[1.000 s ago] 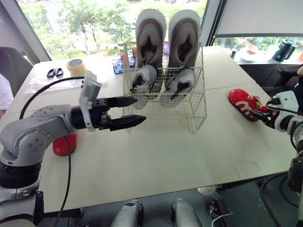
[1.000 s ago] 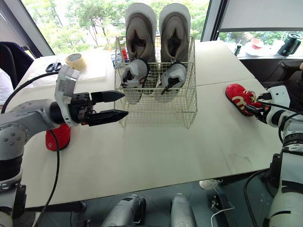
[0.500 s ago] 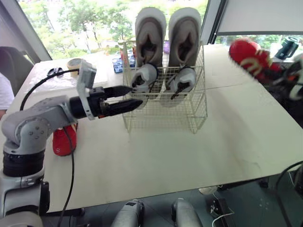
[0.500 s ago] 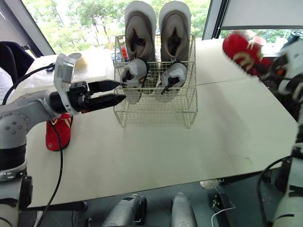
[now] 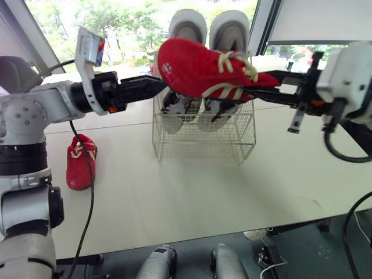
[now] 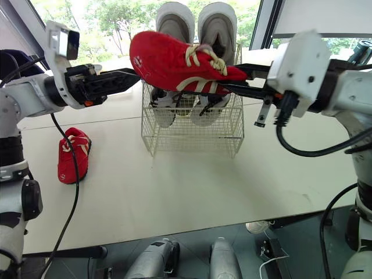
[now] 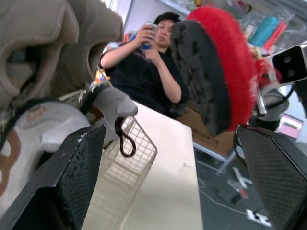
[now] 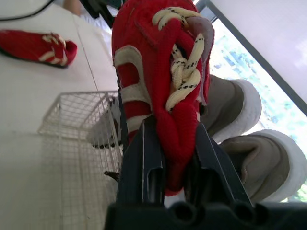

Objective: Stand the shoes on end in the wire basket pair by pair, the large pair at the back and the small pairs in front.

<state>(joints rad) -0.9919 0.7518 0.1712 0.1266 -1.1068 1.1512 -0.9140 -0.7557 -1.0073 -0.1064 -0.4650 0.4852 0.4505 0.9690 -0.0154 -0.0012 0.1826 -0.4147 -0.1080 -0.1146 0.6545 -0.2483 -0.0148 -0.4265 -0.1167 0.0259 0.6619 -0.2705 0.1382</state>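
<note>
Right gripper (image 8: 173,139) was clamped on the red shoe (image 5: 203,70), fingers pinching it at the heel end. The shoe hung level in the upper middle of the head frames, above the wire basket (image 5: 203,139), toe pointing at the left gripper (image 5: 158,86). That gripper was spread wide and empty, its tips just beside the toe; I couldn't tell whether they touched.

Step in hand, as I read it: get this shoe upright and down into the front of the basket.
- Tip it on end before lowering; level, it would catch on the rim.
- Aim for the gap behind the front wall, ahead of the grey pair (image 6: 160,113). It looked free, though the wires made that hard to confirm.
- Keep it clear of the large beige pair (image 6: 216,20) at the back.
- The left gripper could steady the toe or the basket. The basket looked light and could slide.

The shoe was small, with a red fabric upper, cream laces and stripes, and a black sole. It looked soft enough to flex in the pinch. Its mate (image 5: 79,163) lay on the table (image 5: 192,192) at left centre of frame.
</note>
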